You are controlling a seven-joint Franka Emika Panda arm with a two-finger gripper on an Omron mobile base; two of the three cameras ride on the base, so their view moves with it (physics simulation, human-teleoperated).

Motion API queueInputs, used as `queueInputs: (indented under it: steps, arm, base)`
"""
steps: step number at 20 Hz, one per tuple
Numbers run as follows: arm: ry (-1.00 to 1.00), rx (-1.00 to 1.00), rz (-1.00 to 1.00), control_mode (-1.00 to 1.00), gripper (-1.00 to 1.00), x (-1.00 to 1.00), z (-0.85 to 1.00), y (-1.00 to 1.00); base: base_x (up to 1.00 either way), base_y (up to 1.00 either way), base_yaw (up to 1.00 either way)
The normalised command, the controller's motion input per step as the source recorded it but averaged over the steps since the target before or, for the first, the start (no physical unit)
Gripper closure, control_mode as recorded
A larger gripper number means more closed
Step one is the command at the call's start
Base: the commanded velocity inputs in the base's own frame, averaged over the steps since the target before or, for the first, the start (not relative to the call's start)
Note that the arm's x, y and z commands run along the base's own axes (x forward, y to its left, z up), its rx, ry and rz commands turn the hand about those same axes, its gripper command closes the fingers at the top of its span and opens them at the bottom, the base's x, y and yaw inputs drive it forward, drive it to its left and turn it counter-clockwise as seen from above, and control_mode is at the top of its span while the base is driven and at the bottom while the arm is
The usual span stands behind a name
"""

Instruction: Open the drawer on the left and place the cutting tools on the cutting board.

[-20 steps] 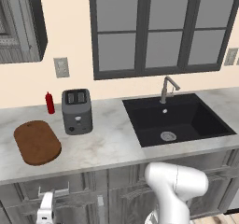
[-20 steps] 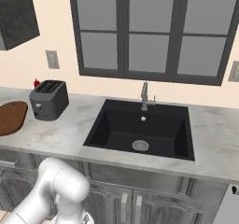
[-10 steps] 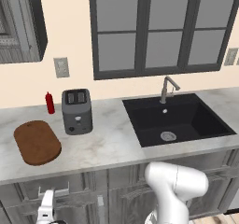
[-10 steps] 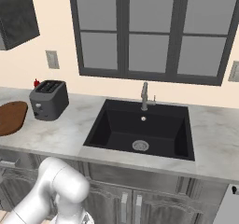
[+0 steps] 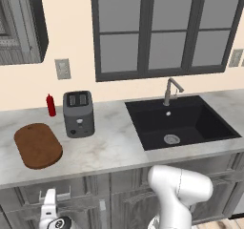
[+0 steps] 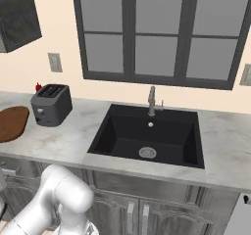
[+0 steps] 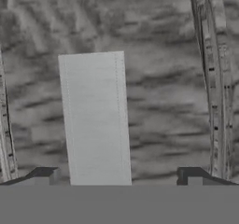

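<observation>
The drawer point(image 7: 154, 101) is shut, its grey wood-grain front right up against the hand camera, silver bar handle point(image 7: 95, 120) running between the two dark fingertips. The hand point(image 7: 116, 175) is released, jaws spread wide on either side of the handle, gripping nothing. It's down low at the left cabinet front point(image 5: 50, 213), below the surface point(image 5: 109, 149). Up top, the cutting board point(image 5: 38, 145) lies bare left of the toaster point(image 5: 78, 113). Nothing on the counter has shifted since the earlier frames.
</observation>
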Motion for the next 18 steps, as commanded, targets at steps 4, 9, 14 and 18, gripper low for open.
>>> queueInputs:
  steps: [4,9,14,18]
  arm:
    - [0.0,0.0,0.06,-1.0,-1.0,0.01,-0.19,0.0]
    - [0.0,0.0,0.04,-1.0,-1.0,0.0,-0.08,0.0]
    - [0.0,0.0,0.0,-1.0,-1.0,0.0,0.0,0.0]
    - [0.0,0.0,0.0,-1.0,-1.0,0.0,0.0,0.0]
  base:
    - [0.0,0.0,0.0]
    - [0.0,0.0,0.0]
    - [0.0,0.0,0.0]
    - [0.0,0.0,0.0]
